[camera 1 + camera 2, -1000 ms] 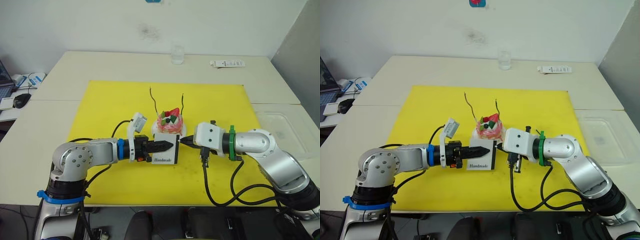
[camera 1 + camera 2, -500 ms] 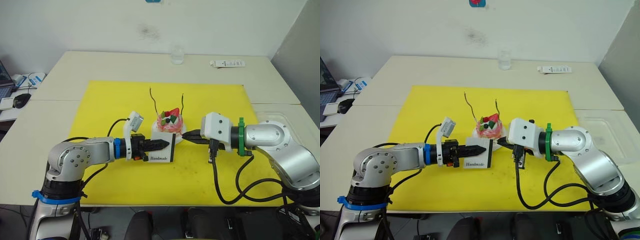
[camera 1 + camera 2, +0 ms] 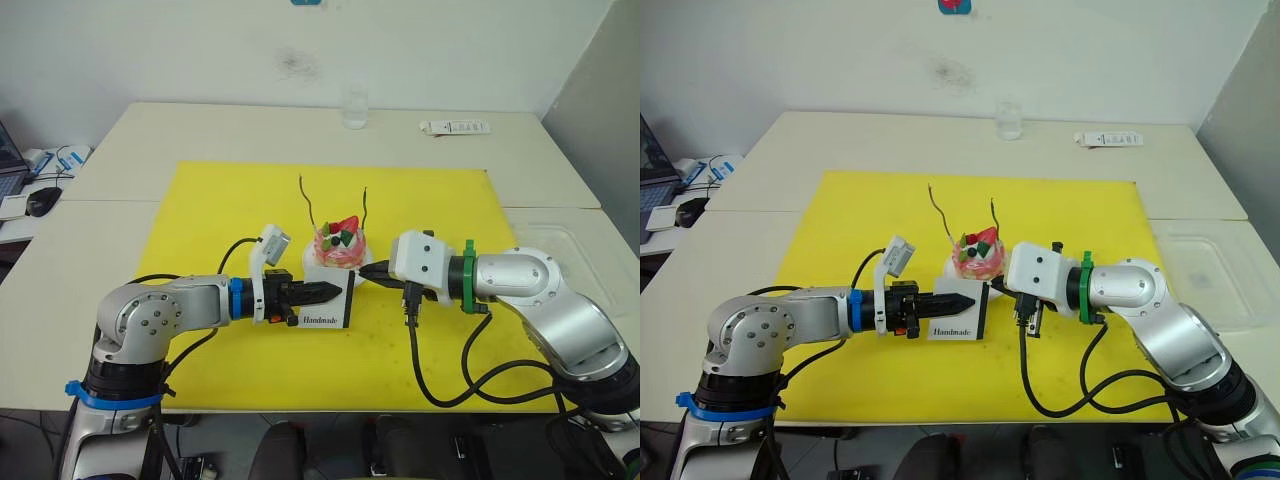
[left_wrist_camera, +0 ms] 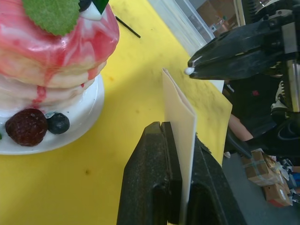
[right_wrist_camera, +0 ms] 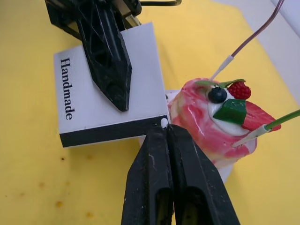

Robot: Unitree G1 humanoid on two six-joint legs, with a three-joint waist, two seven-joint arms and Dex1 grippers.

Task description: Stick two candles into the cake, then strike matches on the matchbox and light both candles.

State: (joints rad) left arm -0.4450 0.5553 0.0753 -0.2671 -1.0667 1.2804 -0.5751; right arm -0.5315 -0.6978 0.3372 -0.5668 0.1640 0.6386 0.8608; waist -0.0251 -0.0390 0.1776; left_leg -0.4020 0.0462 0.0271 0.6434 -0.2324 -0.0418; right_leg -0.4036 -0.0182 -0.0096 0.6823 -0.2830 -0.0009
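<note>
**White match head at the striking strip: slips to watch for**

White cardboard is what the left gripper (image 3: pixel 325 291) has pinched between its fingers: the matchbox (image 5: pixel 108 104), held upright on edge above the yellow mat (image 3: pixel 220 215), just in front of the cake (image 3: pixel 338 248). The right gripper (image 5: pixel 167 133) is clamped shut on a match (image 5: pixel 163 123), of which little more than the pale tip pokes out, and that tip sits right at the box's dark side edge. Both candles (image 3: pixel 308 201) already stand in the cake, unlit.

The likely next move is a strike, and several things could spoil it. So little match shows beyond the fingers that the fingertips themselves may scrape the strip instead of the head. A hard push could twist the box in its narrow grip or snap the stick. The cake and its plate lie very near, so an overshooting stroke could knock them or tip a candle. Another match (image 4: pixel 128 27) lies on the mat beyond the plate.
</note>
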